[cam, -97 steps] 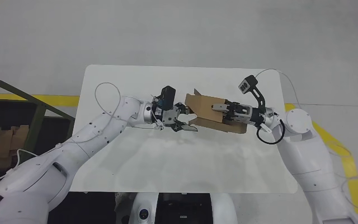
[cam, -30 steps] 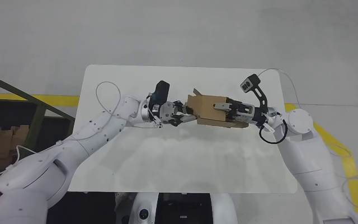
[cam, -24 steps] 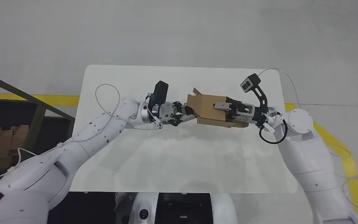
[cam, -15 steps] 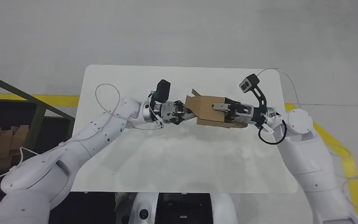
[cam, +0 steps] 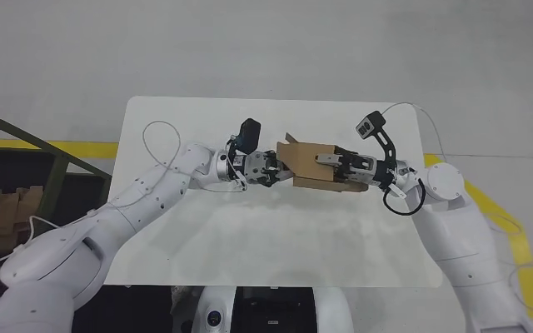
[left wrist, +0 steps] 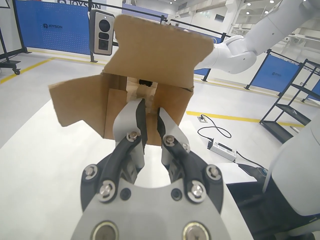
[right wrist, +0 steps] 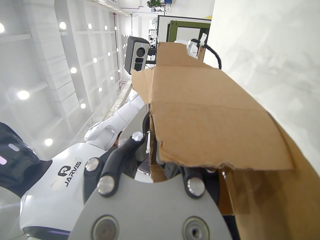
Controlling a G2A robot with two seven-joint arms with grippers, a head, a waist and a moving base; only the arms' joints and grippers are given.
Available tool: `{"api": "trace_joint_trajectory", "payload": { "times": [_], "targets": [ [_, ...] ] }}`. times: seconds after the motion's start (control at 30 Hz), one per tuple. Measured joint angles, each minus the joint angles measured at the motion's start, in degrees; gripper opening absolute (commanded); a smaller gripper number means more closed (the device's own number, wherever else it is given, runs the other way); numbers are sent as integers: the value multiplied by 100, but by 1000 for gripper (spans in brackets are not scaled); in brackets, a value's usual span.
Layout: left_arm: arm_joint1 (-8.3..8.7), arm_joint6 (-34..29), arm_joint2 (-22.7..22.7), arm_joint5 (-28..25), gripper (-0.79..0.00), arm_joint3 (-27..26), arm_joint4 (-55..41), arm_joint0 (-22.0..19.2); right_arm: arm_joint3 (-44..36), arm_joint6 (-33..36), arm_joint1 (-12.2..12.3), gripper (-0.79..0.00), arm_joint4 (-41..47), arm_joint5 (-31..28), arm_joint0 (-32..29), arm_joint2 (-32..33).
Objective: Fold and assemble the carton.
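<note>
We see the white worktop (cam: 166, 241) with rounded corners. The brown carton (cam: 321, 166) is just off its middle toward 2 o'clock, held between the two arms. The left claw (cam: 279, 169) is at the carton's 9 o'clock end. Its fingers (left wrist: 125, 118) are narrowly apart with their tips at the open mouth, and we see nothing clamped between them. An upper flap (left wrist: 160, 51) stands up above that mouth and a side flap (left wrist: 77, 98) splays outward. The right claw (cam: 329, 160) is at the 3 o'clock end, closed on the carton's wall with one finger lying over the top panel.

Around the worktop the floor (cam: 266, 42) is pale grey. A yellow line (cam: 75, 148) runs past at 9 o'clock, beside a green frame (cam: 33, 166). In the left wrist view, blue panels (left wrist: 62, 33) fence the hall, a black rack (left wrist: 295, 101) stands on the floor, and a cable (left wrist: 215, 131) lies loose near a yellow stripe under rows of ceiling lights.
</note>
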Motion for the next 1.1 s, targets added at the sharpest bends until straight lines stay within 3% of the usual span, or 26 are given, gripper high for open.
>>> {"api": "trace_joint_trajectory", "payload": {
  "times": [0.63,0.73,0.77,0.8,0.83,1.1],
  "targets": [
    [177,492,-905,2,-606,434,-252,440,46,304,26,-785,-56,-14,-5,22],
    [164,347,-1048,34,-446,502,-463,491,37,427,26,-785,-115,-16,16,-34],
    [154,256,-1088,45,-345,509,-535,502,23,479,27,-785,-157,-23,28,-60],
    [144,175,-1112,48,-117,511,-587,508,9,511,28,-785,-192,-25,36,-81],
    [133,84,-1130,49,0,512,-640,511,-9,540,28,-785,-226,-26,45,-103],
    [-6,-879,-1173,-1,0,491,-1217,457,-158,643,28,-785,-409,-27,99,-232]
  ]
}}
